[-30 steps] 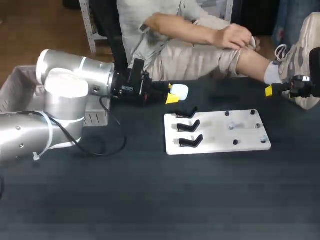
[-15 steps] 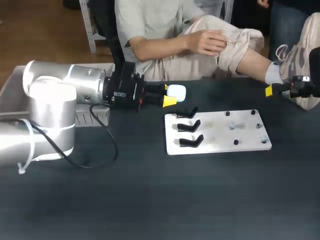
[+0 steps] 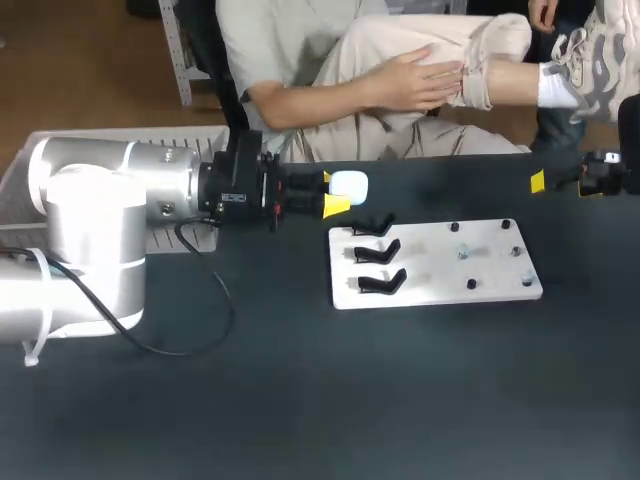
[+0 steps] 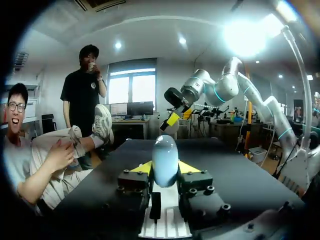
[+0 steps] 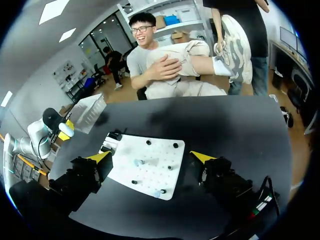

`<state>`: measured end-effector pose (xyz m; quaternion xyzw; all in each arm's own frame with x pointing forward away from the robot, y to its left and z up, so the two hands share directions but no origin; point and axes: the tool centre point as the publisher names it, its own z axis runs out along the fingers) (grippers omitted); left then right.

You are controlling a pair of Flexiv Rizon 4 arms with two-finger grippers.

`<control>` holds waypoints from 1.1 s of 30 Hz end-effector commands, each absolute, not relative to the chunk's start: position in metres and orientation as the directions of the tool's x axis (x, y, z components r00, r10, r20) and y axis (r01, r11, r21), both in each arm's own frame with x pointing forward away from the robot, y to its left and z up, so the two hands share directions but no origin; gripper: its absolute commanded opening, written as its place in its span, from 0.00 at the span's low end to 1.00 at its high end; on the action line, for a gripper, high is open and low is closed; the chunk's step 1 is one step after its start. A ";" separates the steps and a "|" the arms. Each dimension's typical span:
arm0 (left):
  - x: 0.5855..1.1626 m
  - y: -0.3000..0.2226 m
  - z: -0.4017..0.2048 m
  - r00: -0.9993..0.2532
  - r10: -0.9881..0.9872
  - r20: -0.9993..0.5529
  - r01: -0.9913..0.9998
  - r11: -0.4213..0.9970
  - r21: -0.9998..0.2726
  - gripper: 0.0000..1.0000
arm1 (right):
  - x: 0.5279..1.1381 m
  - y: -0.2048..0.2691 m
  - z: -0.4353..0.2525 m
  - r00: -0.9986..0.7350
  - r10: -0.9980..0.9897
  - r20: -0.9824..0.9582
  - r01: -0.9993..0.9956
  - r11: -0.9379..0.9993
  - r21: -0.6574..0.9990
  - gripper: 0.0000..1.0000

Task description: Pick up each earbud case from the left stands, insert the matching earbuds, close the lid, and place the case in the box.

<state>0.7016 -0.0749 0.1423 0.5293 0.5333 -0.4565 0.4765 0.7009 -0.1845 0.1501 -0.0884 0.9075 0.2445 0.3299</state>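
Note:
My left gripper (image 3: pixel 337 194) is shut on a pale, rounded earbud case (image 3: pixel 349 185), holding it above the table just beyond the white board's (image 3: pixel 430 265) far left corner. In the left wrist view the case (image 4: pixel 165 159) stands upright between the yellow tips of the left gripper (image 4: pixel 165 169). Three black stands (image 3: pixel 378 251) on the board's left side are bare. Small earbuds and pegs (image 3: pixel 463 254) dot the board's right half. My right gripper (image 3: pixel 560 182) hangs open at the table's far right edge; in its own view the right gripper (image 5: pixel 150 157) straddles the board (image 5: pixel 145 165) from above.
A white mesh box (image 3: pixel 150 133) sits at the table's far left, behind my left arm, and shows in the right wrist view as the box (image 5: pixel 90 112) too. A black cable (image 3: pixel 200 300) loops on the table beside the left arm.
My left arm has drawn back to the left, carrying the case a little left and keeping its grip. The right gripper has hardly moved.

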 end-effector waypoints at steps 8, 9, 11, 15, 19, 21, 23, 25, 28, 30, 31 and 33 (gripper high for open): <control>0.698 -0.075 0.142 0.017 0.127 -0.992 0.993 0.111 0.032 0.00 | 0.701 -0.185 0.150 -0.766 0.000 -0.642 -0.323 0.865 0.385 1.00; 0.698 -0.075 0.142 0.017 0.127 -0.992 0.993 0.111 0.032 0.00 | 0.701 -0.185 0.150 -0.766 0.000 -0.642 -0.323 0.865 0.385 1.00; 0.698 -0.075 0.142 0.017 0.127 -0.992 0.993 0.111 0.032 0.00 | 0.701 -0.185 0.150 -0.766 0.000 -0.642 -0.323 0.865 0.385 1.00; 0.697 -0.078 0.142 0.018 0.122 -0.992 0.995 0.100 0.031 0.00 | 0.698 -0.175 0.148 -0.769 -0.033 -0.638 -0.353 0.854 0.382 1.00; 0.694 -0.087 0.143 0.050 0.095 -0.994 0.995 0.081 0.058 0.00 | 0.684 -0.155 0.152 -0.763 -0.095 -0.640 -0.396 0.851 0.346 1.00; 0.693 -0.093 0.144 0.060 0.072 -0.996 0.996 0.061 0.064 0.00 | 0.677 -0.147 0.154 -0.757 -0.108 -0.644 -0.414 0.842 0.345 1.00; 0.693 -0.098 0.144 0.063 0.073 -0.995 0.996 0.053 0.066 0.00 | 0.671 -0.141 0.156 -0.752 -0.115 -0.649 -0.432 0.830 0.354 1.00; 0.692 -0.104 0.144 0.060 0.059 -0.996 0.997 0.040 0.062 0.00 | 0.664 -0.132 0.157 -0.751 -0.140 -0.646 -0.455 0.818 0.353 1.00; 0.690 -0.111 0.144 0.061 0.044 -0.997 0.998 0.018 0.062 0.00 | 0.655 -0.116 0.160 -0.749 -0.172 -0.639 -0.486 0.798 0.355 1.00; 0.691 -0.114 0.143 0.059 0.037 -0.998 0.998 0.005 0.059 0.00 | 0.650 -0.107 0.163 -0.756 -0.179 -0.629 -0.485 0.799 0.356 1.00; 0.691 -0.115 0.143 0.057 0.032 -0.998 0.998 -0.002 0.057 0.00 | 0.648 -0.102 0.164 -0.756 -0.195 -0.625 -0.498 0.791 0.355 1.00; 0.691 -0.118 0.142 0.055 0.025 -0.998 0.998 -0.011 0.055 0.00 | 0.644 -0.093 0.167 -0.752 -0.209 -0.626 -0.510 0.786 0.350 1.00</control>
